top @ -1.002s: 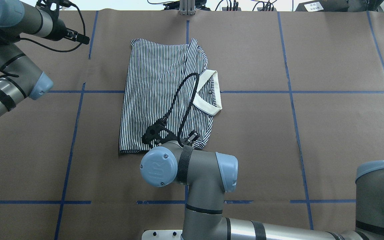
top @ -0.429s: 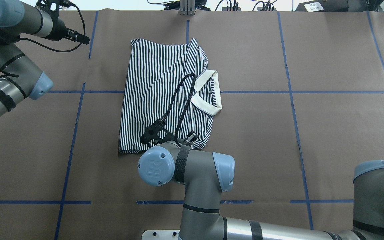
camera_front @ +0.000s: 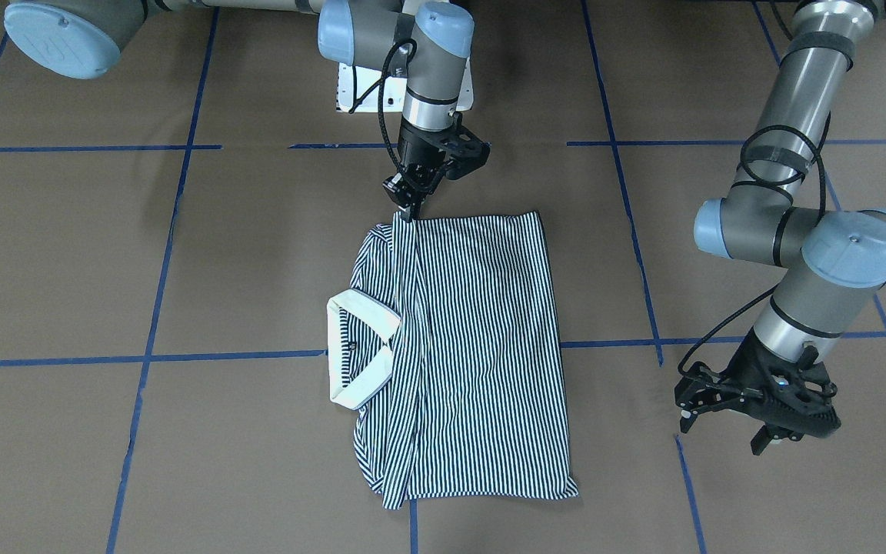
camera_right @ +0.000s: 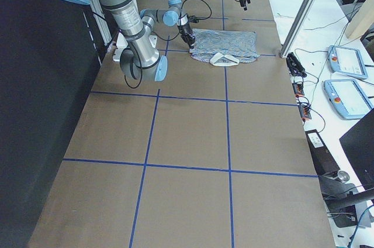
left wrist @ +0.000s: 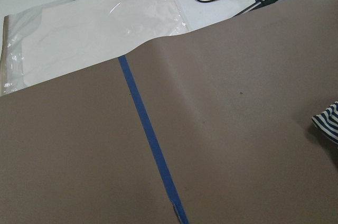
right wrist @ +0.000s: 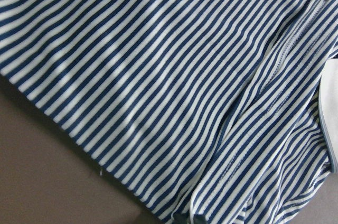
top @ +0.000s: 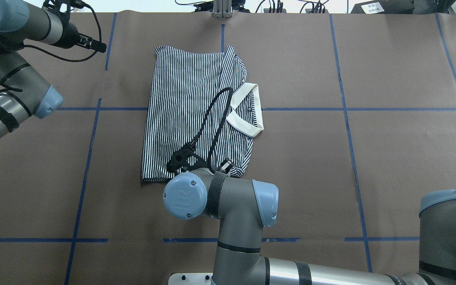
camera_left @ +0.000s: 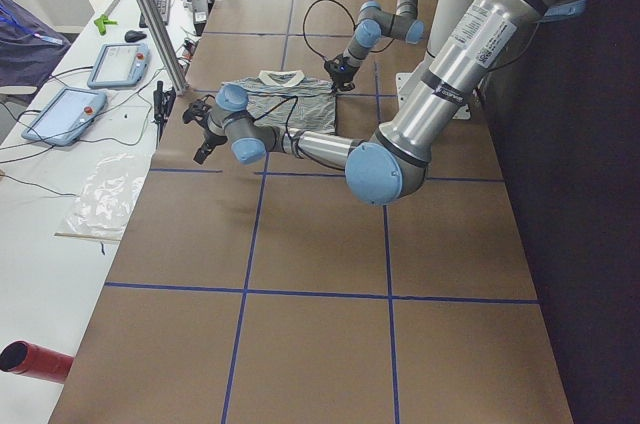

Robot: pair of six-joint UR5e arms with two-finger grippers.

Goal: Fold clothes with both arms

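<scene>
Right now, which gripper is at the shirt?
The right gripper, its tips at the robot-side edge of the striped shirt. The left gripper hangs open over bare table, apart from it.

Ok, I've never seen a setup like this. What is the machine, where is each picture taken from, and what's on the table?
The machine is two jointed robot arms at a paper-covered table marked with blue tape. Each arm ends in a two-finger tool. One picture looks down from behind the robot, one faces it from across the table, two look along the table from its ends, and two come from cameras on the wrists. A striped polo shirt lies partly folded, its cream collar showing at one side. The right tool is down at the shirt's edge nearest the robot and appears closed on it; its wrist camera sees mostly stripes. The left tool hangs open beside the shirt, holding nothing.
</scene>
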